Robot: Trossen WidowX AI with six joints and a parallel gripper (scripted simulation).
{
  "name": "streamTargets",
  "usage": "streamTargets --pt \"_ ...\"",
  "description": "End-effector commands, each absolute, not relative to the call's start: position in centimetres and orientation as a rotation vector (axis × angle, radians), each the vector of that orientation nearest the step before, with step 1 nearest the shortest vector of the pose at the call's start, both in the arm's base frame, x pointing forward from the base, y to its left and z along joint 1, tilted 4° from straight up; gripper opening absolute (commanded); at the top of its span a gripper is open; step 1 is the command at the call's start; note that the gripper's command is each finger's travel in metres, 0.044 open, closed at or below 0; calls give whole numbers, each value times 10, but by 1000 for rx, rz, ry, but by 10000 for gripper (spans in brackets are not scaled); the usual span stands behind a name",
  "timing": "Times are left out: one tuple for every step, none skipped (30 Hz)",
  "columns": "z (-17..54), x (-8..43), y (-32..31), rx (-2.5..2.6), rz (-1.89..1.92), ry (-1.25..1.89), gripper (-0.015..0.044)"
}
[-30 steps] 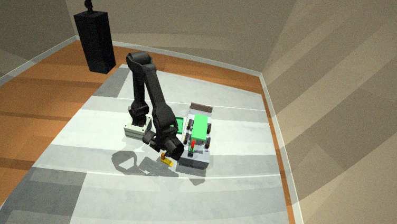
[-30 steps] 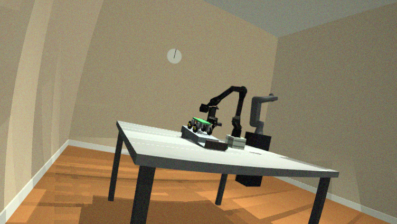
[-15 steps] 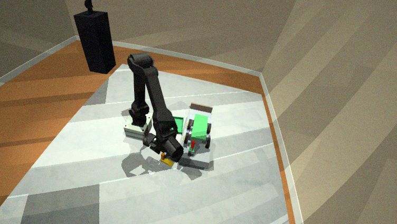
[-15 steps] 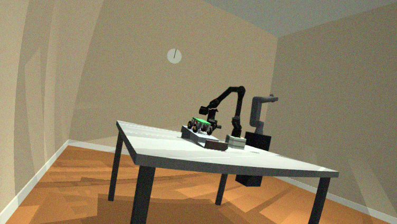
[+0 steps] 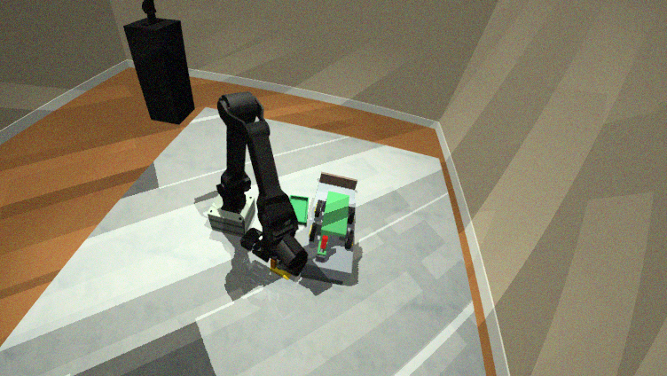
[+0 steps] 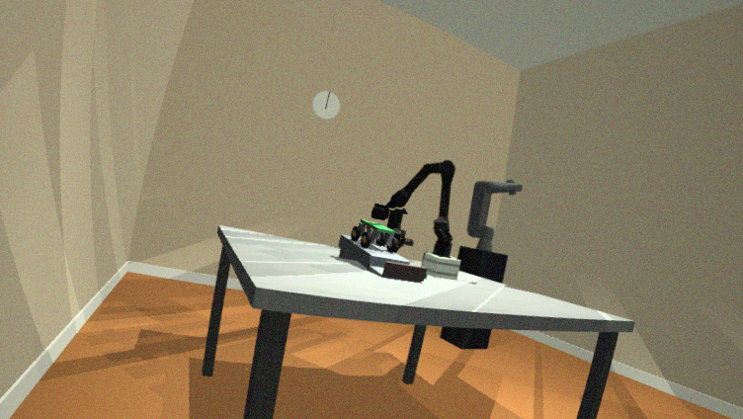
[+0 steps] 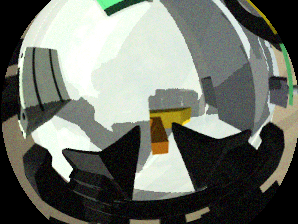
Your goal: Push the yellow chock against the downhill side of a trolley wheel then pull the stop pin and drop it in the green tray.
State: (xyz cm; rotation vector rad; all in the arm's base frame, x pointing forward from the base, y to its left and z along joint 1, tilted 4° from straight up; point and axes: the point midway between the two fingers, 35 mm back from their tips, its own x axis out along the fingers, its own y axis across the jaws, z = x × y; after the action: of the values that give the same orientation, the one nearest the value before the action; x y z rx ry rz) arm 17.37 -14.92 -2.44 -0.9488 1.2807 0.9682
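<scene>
The yellow chock (image 5: pixel 281 271) (image 7: pixel 176 118) stands on the table beside the ramp's uphill end; its orange handle (image 7: pixel 160 147) points up. My gripper (image 7: pixel 155 127) is partly open over the chock, and the handle shows between the fingertips without visible contact. In the top view the hand hides the fingertips. The green-topped trolley (image 5: pixel 336 212) (image 6: pixel 378 226) stands on the ramp (image 5: pixel 340 262) (image 6: pixel 356 251). The red-headed stop pin (image 5: pixel 324 242) stands upright at its uphill end. The green tray (image 5: pixel 299 210) (image 7: pixel 119 4) lies between the arm's base and the ramp, with nothing visible in it.
My arm's pale base (image 5: pixel 227 220) (image 6: pixel 441 266) (image 7: pixel 45 80) stands left of the ramp in the top view. A brown board (image 5: pixel 338 180) (image 6: pixel 404 271) stands across the ramp's downhill end. A black pedestal (image 5: pixel 163 74) stands beyond the table.
</scene>
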Motion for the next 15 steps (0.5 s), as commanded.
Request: streamTargets --pt "-24 174 -149 -949 968 1281 164" --pt "-24 174 -149 -949 968 1281 138" --pt "-24 174 -149 -949 968 1281 111" --pt "-24 174 -149 -949 968 1281 85" --pt "-24 174 -149 -949 968 1281 59" --pt "-24 174 -149 -949 968 1281 52" --pt "-24 174 -149 -949 968 1281 45" --pt "-24 174 -149 -949 968 1281 39" --pt "-24 174 -149 -949 968 1281 32" --pt "-24 174 -149 -949 968 1281 25" --pt "-24 174 -149 -949 968 1281 19" --pt "-24 174 -149 -949 968 1280 0" --pt "-21 174 -150 -948 968 1280 0" --pt "-18 174 -150 -948 967 1279 0" --pt "-14 173 -150 -947 967 1278 0"
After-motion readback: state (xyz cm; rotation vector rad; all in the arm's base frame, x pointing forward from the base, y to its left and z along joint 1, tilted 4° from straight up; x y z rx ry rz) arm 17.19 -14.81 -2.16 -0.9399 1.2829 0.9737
